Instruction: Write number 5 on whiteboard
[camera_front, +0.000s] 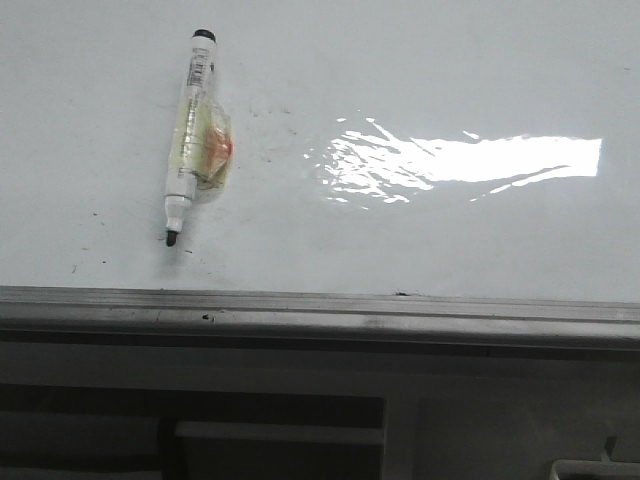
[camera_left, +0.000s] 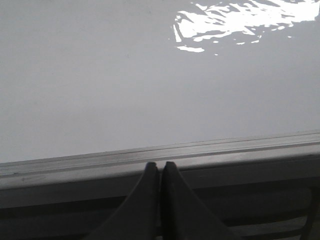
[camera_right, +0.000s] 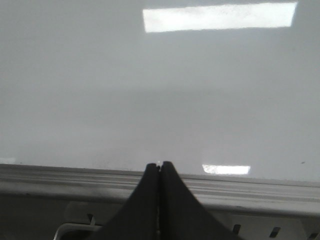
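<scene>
Nearest the robot lies a grey panel (camera_front: 300, 420) with dark recesses, and just beyond it the grey rail (camera_front: 320, 312) edging the whiteboard (camera_front: 450, 70). Both claws hang at that near edge, apart from the board's surface: the left gripper (camera_left: 160, 165) has its fingers pressed together with nothing between them, and the right gripper (camera_right: 159, 164) is likewise closed and empty — each tip lines up with the rail in its own wrist view. Farther in, on the board's left part, a marker (camera_front: 190, 135) lies flat, its dark tip toward the rail, a clear wrap with an orange patch round its middle. Beyond to the right sits bright glare (camera_front: 460, 160). Only faint smudges show — no 5 is visible.
</scene>
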